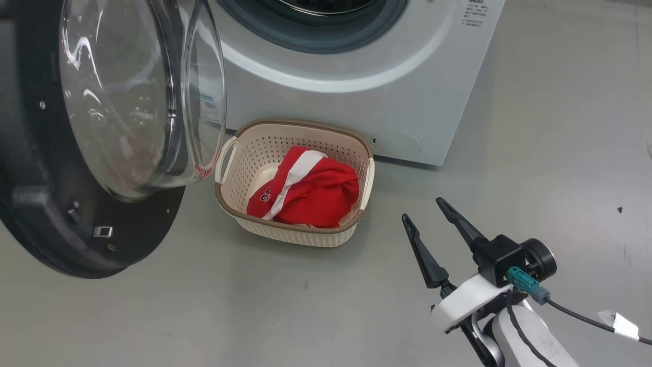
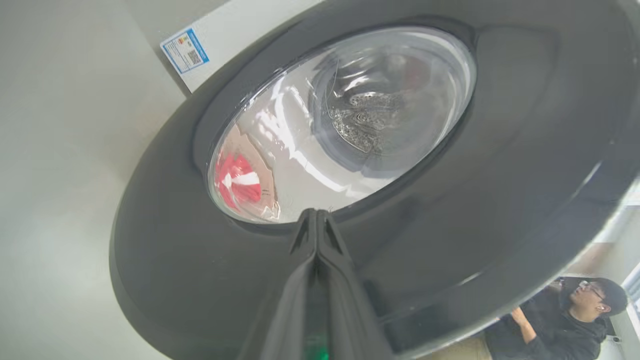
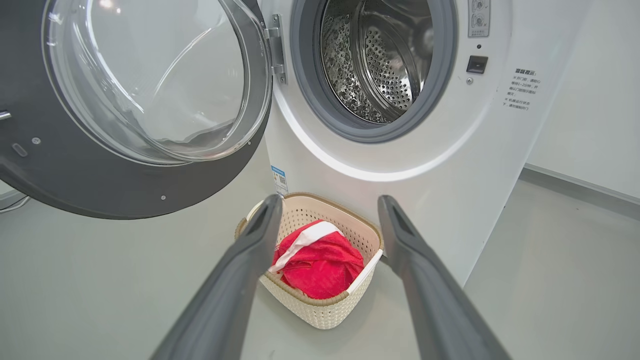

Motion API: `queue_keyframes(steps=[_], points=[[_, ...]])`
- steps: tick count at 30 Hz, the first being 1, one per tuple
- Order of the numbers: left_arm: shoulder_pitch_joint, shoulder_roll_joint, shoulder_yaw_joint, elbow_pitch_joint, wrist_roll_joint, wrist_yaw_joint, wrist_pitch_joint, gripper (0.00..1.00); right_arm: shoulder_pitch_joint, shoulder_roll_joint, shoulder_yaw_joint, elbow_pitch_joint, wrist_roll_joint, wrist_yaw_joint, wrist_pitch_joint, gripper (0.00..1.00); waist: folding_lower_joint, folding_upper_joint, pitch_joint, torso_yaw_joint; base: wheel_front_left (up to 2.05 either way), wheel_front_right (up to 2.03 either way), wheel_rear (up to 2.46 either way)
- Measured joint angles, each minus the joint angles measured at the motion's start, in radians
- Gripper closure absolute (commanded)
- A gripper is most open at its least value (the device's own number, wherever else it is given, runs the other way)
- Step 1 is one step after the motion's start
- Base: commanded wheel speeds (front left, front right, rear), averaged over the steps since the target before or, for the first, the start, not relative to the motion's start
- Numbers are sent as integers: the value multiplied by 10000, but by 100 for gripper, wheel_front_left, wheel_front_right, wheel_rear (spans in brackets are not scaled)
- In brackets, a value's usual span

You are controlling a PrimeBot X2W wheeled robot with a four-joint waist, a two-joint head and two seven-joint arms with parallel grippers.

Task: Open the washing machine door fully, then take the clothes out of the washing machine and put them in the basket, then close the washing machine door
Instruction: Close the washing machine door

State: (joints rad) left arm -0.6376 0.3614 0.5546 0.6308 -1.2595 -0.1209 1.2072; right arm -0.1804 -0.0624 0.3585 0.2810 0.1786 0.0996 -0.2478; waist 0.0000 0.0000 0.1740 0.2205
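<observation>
The washing machine door (image 1: 51, 229) hangs open at the left, its glass bowl facing the white washing machine (image 1: 356, 92). On the floor in front stands the cream basket (image 1: 300, 124) with the red, white-striped clothes (image 1: 310, 188) bunched inside. My right gripper (image 1: 422, 209) is open and empty, to the right of the basket and a little nearer me. In the right wrist view its fingers (image 3: 235, 280) frame the basket (image 3: 320, 312) and clothes (image 3: 320, 265); the steel drum (image 3: 380, 65) shows no clothes. My left gripper (image 2: 317, 213) is shut, tips close against the door's (image 2: 450, 175) outer face at the window's edge.
Grey floor spreads around the basket and to the right of the machine. A blue label (image 2: 185, 50) sits on the machine's front. A person (image 2: 565, 320) shows at the lower right of the left wrist view, beyond the door's rim.
</observation>
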Motion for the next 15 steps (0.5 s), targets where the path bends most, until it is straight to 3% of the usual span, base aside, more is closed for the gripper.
queue_keyframes(steps=[5,15], points=[[988,13,-232,-1720,742,0,-1632,100,153,6,-40,10,48,0,0,0,0,0,-151,9,0,0,0],[3550,433,-1779,-4635,2759,0,-4886,100,231,21,96,4,56,2,-15,0,0,0,-362,83,0,0,0]])
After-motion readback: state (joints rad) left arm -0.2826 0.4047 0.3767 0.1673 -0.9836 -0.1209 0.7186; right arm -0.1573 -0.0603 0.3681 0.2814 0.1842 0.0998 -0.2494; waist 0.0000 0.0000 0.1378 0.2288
